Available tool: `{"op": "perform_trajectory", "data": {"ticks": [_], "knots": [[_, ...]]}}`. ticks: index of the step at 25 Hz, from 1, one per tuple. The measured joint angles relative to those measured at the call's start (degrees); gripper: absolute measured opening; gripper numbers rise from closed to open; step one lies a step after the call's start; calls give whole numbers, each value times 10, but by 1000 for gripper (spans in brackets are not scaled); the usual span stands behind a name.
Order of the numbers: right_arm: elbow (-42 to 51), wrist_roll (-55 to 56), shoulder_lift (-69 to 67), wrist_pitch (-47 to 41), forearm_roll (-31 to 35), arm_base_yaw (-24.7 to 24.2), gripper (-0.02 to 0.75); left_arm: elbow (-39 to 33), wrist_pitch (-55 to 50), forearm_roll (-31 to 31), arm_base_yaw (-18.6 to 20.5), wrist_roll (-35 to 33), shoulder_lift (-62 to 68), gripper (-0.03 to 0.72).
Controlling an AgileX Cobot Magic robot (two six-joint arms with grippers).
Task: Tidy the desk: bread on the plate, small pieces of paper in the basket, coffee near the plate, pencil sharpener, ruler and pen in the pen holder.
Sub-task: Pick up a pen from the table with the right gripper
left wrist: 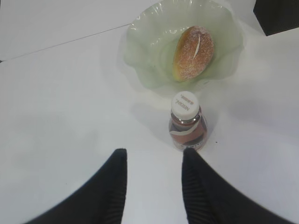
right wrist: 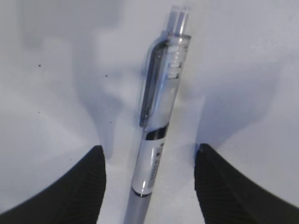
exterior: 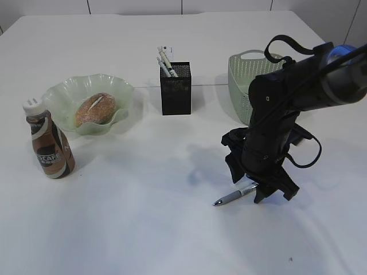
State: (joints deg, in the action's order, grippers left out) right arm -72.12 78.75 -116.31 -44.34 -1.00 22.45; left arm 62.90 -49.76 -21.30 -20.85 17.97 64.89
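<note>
The bread point(exterior: 96, 109) lies on the pale green plate point(exterior: 69, 89), with the coffee bottle point(exterior: 50, 148) standing just left of it. On the table in front of the basket lies a silver pen point(exterior: 232, 196). My right gripper point(exterior: 274, 196) is lowered over its rear end. In the right wrist view the pen point(right wrist: 156, 135) runs between the open fingers point(right wrist: 88, 186), with a gap on each side. My left gripper point(left wrist: 155, 151) is open and empty, and the coffee bottle point(left wrist: 188, 122) stands just beyond its right fingertip. Paper pieces, pencil sharpener and ruler do not show clearly.
The black mesh pen holder point(exterior: 175, 87) stands at the back centre with white items point(exterior: 165, 62) sticking out. A green basket point(exterior: 246, 74) sits behind the right arm. Bread point(left wrist: 195, 51) and plate point(left wrist: 149, 56) also show in the left wrist view.
</note>
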Motion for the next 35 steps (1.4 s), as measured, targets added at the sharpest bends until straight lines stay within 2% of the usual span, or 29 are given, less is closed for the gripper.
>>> {"op": "perform_trajectory", "data": {"ticks": [22, 24, 25, 27, 30, 31, 32, 33, 34, 35], "knots": [[-1, 3, -9, -18, 1, 0, 468, 0, -1, 0, 0, 0, 0, 274], [-1, 3, -9, -20, 2, 0, 396, 0, -1, 0, 0, 0, 0, 274], [-1, 3, -9, -20, 2, 0, 396, 0, -1, 0, 0, 0, 0, 274], [-1, 3, -11, -20, 10, 0, 300, 0, -1, 0, 0, 0, 0, 274], [-1, 3, -11, -20, 17, 0, 231, 0, -1, 0, 0, 0, 0, 274], [-1, 3, -11, -20, 17, 0, 231, 0, -1, 0, 0, 0, 0, 274], [-1, -2, -11, -20, 21, 0, 181, 0, -1, -1, 0, 0, 0, 274], [-1, -2, -11, -20, 21, 0, 181, 0, -1, -1, 0, 0, 0, 274], [-1, -18, -11, -20, 22, 0, 137, 0, -1, -1, 0, 0, 0, 274], [-1, -26, -11, -19, 22, 0, 128, 0, -1, -2, 0, 0, 0, 274]]}}
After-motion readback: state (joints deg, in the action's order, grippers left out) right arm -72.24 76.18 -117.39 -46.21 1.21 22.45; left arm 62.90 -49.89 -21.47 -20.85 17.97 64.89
